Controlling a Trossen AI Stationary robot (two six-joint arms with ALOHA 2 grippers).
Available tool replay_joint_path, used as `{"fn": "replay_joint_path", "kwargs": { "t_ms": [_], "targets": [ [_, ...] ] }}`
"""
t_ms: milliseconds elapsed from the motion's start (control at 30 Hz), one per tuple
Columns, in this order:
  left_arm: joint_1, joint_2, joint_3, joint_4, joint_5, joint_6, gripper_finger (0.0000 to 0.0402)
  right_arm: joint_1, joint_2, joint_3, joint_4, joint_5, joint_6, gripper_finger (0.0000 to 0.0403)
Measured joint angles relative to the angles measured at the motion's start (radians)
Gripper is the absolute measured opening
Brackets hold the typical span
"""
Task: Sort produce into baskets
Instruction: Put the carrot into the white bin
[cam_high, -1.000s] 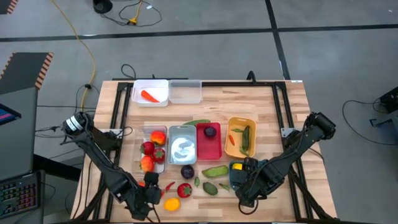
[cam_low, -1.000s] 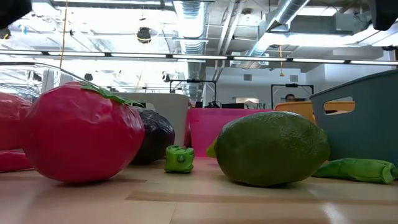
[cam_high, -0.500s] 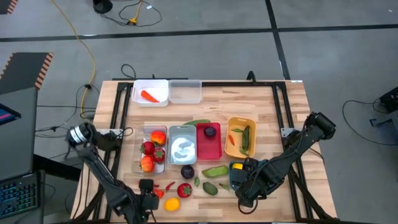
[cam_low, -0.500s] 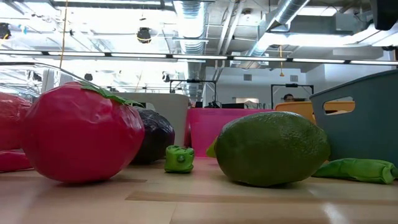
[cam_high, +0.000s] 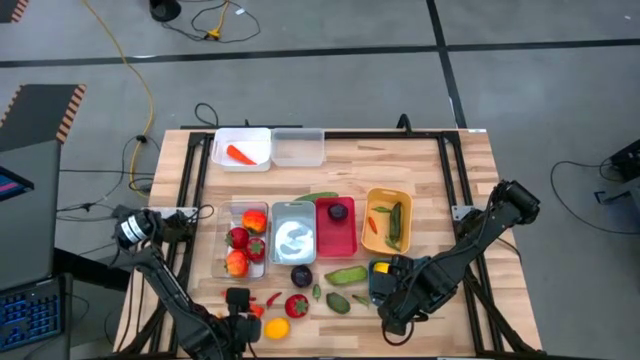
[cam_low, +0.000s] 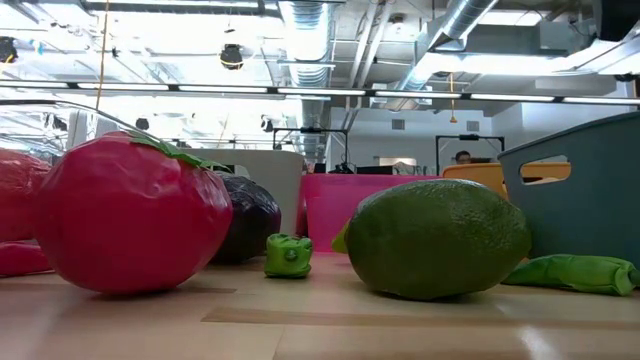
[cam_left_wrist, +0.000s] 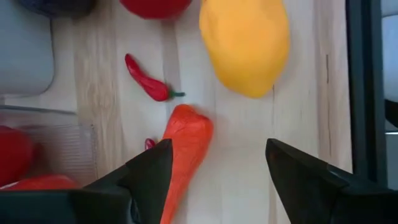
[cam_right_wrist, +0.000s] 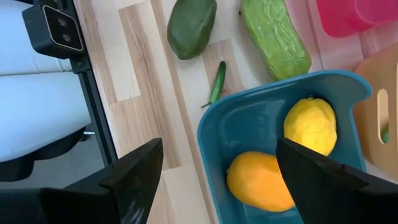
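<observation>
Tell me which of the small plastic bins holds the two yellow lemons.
The teal plastic bin under the right gripper, at the table's near edge. It alone holds the two yellow toy lemons; the neighbouring yellow-orange bin holds green and red pieces.

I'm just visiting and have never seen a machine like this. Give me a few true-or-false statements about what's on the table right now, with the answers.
1. The white plastic bin holds an orange carrot. True.
2. The teal plastic bin is empty. False: two yellow lemon-like fruits lie in it.
3. The left claw hangs over an orange carrot-shaped toy on the wood. True; nothing is clamped yet.
4. The purple plum sits in the yellow-orange bin. False: it sits in the red plastic bin.
5. The right claw grips a lemon. False: it is open above the teal bin.
</observation>
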Motion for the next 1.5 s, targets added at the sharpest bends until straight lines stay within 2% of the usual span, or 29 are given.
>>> {"fn": "replay_joint_path", "kwargs": {
  "t_ms": [400,667,967,1100,1333,1500],
  "targets": [
    [0.009,0.0,-0.08,0.008,-0.028,-0.019,0.0243,0.001,0.0,0.0,0.002,0.0,-0.003,0.034],
    [0.016,0.0,-0.156,0.111,-0.016,-0.011,0.0243,0.001,0.0,0.0,0.003,0.001,-0.003,0.034],
    [0.017,0.0,-0.204,0.115,-0.035,-0.013,0.024,0.001,0.0,0.0,0.003,0.001,-0.003,0.034],
    [0.017,0.0,-0.204,0.116,-0.034,-0.011,0.0219,0.001,0.0,0.0,0.003,0.001,-0.003,0.034],
    [0.017,-0.001,-0.201,0.118,-0.021,-0.014,0.016,0.001,0.0,0.0,0.003,0.001,-0.003,0.034],
    [0.018,0.0,-0.159,0.121,0.03,0.011,0.0141,0.001,0.0,0.0,0.003,0.001,-0.003,0.034]
  ]
}}
